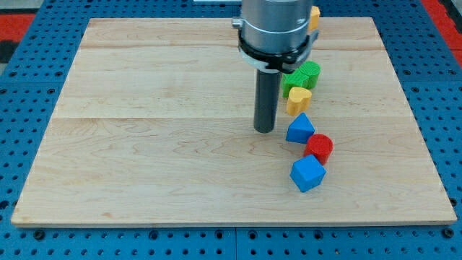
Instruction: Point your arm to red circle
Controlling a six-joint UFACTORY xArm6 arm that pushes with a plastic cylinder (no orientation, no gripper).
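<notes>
Red circle (319, 147) is the goal: a small round block right of the board's centre, wedged between a blue triangular block (299, 129) above and a blue cube (308, 173) below, apparently touching both. The wooden board (144, 144) is the biggest thing here; then comes my arm's grey housing (274, 29), then the dark rod. My tip (264, 131) holds nothing, being a bare rod, and rests just left of the blue triangular block. A yellow heart block (298, 99) and green block (303, 75) sit higher up. I judge the best path curves below the triangular block, stopping short of the red one so the cluster stays undisturbed.
</notes>
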